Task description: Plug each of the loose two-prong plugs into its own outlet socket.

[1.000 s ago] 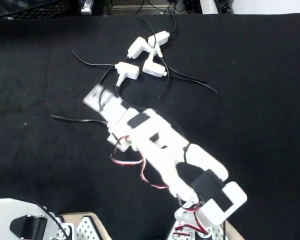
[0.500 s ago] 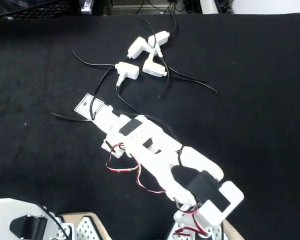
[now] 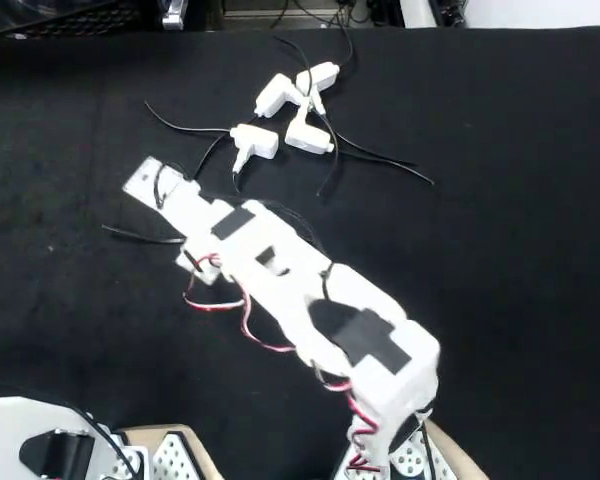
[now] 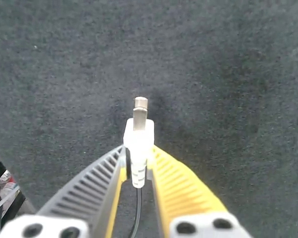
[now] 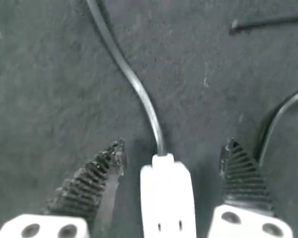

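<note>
While a two-prong plug (image 4: 138,136) is clamped in the left claw (image 4: 138,151) at frame centre, the right claw (image 5: 175,145) is held apart around an outlet socket (image 5: 166,198), low in frame.

Worktop (image 3: 520,220) under black cloth. A cluster of four white plug and socket bodies (image 3: 278,93) lies close together near the far edge, black cords (image 3: 380,158) trailing outward; one loose cord end (image 3: 135,237) points toward the left edge.
</note>
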Action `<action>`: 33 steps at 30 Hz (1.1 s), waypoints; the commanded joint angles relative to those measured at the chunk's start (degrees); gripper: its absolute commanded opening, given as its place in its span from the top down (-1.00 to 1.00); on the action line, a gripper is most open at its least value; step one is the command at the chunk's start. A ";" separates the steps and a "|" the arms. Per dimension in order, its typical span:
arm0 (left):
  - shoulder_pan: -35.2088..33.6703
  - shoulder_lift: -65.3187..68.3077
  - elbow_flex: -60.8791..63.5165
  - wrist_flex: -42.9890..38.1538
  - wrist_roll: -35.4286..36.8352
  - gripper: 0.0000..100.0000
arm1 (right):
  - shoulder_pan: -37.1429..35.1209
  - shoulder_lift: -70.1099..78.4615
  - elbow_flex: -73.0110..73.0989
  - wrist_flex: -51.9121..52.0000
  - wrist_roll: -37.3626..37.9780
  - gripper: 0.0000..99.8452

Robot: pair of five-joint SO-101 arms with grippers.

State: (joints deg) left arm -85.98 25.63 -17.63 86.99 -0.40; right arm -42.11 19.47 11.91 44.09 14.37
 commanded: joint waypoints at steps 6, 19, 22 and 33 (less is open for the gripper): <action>0.31 -0.70 -0.31 -0.18 -0.44 0.94 | -0.70 10.68 -14.37 4.66 -0.18 0.45; 0.13 -1.23 6.46 -7.74 -0.44 0.94 | -3.87 16.31 -22.99 8.53 0.09 0.98; 0.40 -1.23 6.11 -7.65 -0.44 0.94 | -5.54 16.22 -23.78 7.74 0.18 0.98; 0.66 -1.32 6.02 -7.74 -0.44 0.94 | -7.74 16.22 -44.88 22.77 1.85 0.98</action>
State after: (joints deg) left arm -85.98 25.63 -10.77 79.96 -0.40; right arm -48.53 36.18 -23.96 62.46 17.10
